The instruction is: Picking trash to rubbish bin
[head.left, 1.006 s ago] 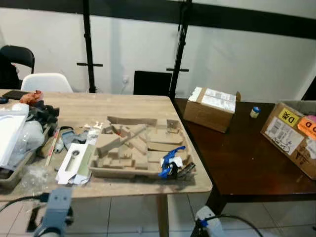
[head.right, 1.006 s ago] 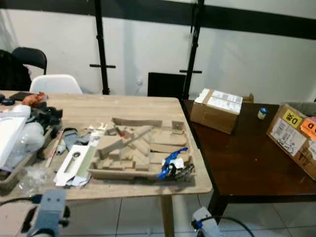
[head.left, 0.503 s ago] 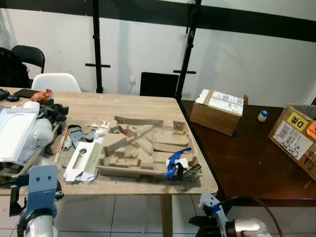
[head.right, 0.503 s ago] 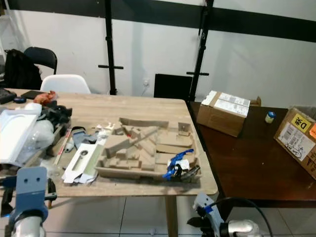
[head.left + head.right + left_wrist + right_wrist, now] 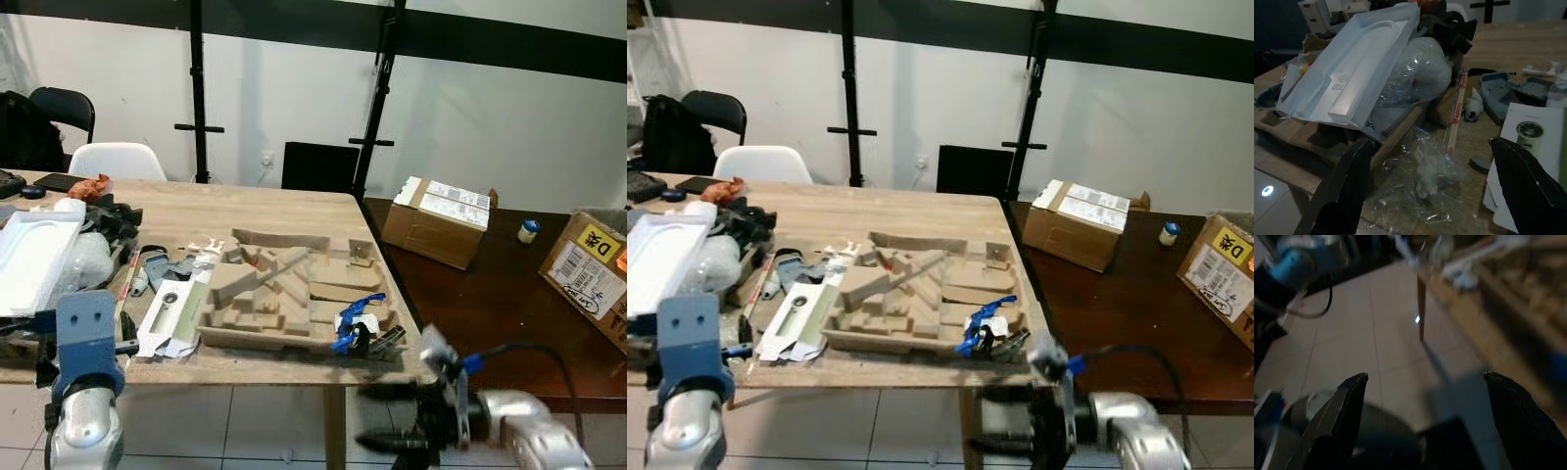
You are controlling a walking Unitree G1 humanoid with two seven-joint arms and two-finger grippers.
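crumpled clear plastic wrap (image 5: 1422,181) lies on the wooden table (image 5: 274,211) near its front edge, straight ahead of the left gripper (image 5: 1432,193) and between its widely spread fingers, so the left arm is nearer. right gripper (image 5: 397,416), also spread though blurred, hangs low by the table's near right corner, probably too far to help.

moulded cardboard tray (image 5: 290,294): tan, flat, near table edge | crumpled clear plastic wrap (image 5: 1422,178): on table, 9 o'clock of tray | white plastic tray (image 5: 1354,63): tilted atop bubble wrap (image 5: 1413,78), far 9 o'clock
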